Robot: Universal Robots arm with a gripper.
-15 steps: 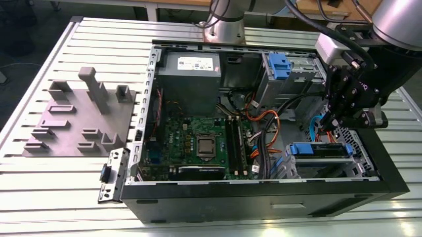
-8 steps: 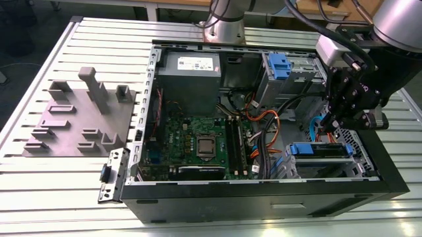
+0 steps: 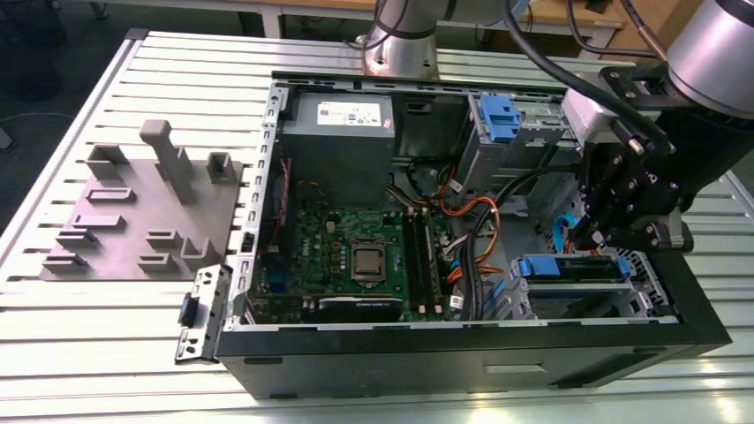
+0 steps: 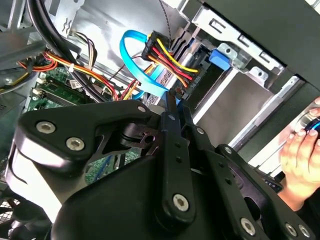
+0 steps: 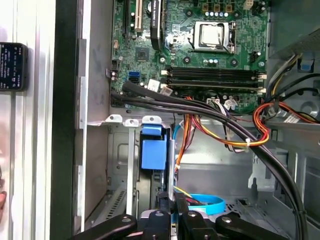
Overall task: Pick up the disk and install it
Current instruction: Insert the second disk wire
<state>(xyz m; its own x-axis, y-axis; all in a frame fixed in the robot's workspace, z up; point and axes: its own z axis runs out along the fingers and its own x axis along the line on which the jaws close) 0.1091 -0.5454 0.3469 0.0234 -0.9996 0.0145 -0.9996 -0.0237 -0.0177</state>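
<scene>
Pincer: the gripper point(image 3: 603, 237) hangs inside the open computer case point(image 3: 471, 353), fingers closed on a cable.
Disk: one disk point(image 3: 574, 268), seated in the case's lower drive bay, at about 7 o'clock, just beside the fingertips.
Count: one gripper, one motherboard point(image 3: 353, 256), one power supply point(image 3: 339, 132).
Hand: one person's hand point(image 4: 300, 160) outside the case.

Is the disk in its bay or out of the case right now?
In the bay: in the exterior view the disk, with its blue bracket, sits inside the metal cage just under the tool. Fully seated: cannot tell.
</scene>
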